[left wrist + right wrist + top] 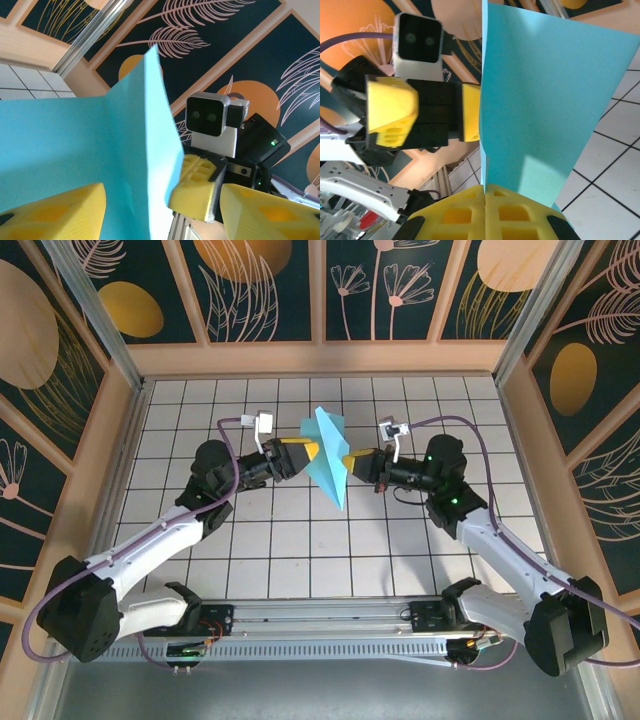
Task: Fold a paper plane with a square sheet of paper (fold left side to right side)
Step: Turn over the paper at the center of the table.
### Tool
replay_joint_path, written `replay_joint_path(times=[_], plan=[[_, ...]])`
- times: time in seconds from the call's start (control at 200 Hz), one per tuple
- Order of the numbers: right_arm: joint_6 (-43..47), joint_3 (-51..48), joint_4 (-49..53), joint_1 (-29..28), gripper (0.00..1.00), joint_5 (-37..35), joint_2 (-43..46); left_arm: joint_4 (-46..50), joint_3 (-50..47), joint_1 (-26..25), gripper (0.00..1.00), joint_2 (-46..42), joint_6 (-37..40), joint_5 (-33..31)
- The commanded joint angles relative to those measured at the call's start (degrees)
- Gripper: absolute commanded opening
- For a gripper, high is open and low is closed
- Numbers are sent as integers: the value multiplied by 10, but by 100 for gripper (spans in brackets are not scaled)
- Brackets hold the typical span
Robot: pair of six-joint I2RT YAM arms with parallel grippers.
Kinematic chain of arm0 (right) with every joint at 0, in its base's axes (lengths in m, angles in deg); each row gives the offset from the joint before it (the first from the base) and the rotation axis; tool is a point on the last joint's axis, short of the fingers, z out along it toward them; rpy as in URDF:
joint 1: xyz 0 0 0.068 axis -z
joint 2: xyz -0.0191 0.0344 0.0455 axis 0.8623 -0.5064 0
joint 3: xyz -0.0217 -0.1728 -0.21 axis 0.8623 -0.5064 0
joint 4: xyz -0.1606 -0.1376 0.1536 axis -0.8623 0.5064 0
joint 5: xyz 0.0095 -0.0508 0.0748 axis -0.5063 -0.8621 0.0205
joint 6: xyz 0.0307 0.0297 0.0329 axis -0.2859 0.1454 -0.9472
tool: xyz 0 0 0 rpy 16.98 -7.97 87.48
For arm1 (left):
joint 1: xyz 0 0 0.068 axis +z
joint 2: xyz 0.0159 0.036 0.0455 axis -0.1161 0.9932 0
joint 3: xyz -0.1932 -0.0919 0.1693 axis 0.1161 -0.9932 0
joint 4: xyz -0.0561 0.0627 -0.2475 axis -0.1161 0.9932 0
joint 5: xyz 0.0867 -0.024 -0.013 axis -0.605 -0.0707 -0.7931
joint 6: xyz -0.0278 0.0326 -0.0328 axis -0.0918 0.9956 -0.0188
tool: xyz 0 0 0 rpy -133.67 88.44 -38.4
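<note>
The square sheet of paper is folded into a turquoise pointed shape, the paper plane (328, 455), held in the air over the middle of the table with its tip pointing down toward me. My right gripper (352, 462) is shut on its creased edge, the two yellow pads pressed together on the paper (485, 192). My left gripper (310, 456) faces it from the left, open. In the left wrist view its jaws (162, 215) stand wide apart, with a paper wing (100, 150) and the right gripper's fingers (200, 192) between them.
The white grid-tiled table (300, 550) lies below, walled by patterned panels (90, 420) on three sides. Both arms reach inward from the near rail (320, 625), their wrists almost meeting. Purple cables (470, 425) loop above each arm.
</note>
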Motion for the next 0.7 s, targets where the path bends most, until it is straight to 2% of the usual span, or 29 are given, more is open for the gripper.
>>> replay_joint_path(times=[0.0,0.185,0.455,0.596,0.696], plan=[[-16,1,-42,-14,0,31,-7,-35,16,-8,61,9,3,13],[-17,7,-44,-28,0,31,-16,-39,19,-14,56,20,5,18],[-17,15,-15,-28,0,17,-28,-29,18,-15,18,19,10,0],[-22,17,-11,-27,0,10,-26,-25,17,-16,7,16,10,-9],[-15,19,9,-22,13,0,-16,-24,16,-16,2,13,9,-16]])
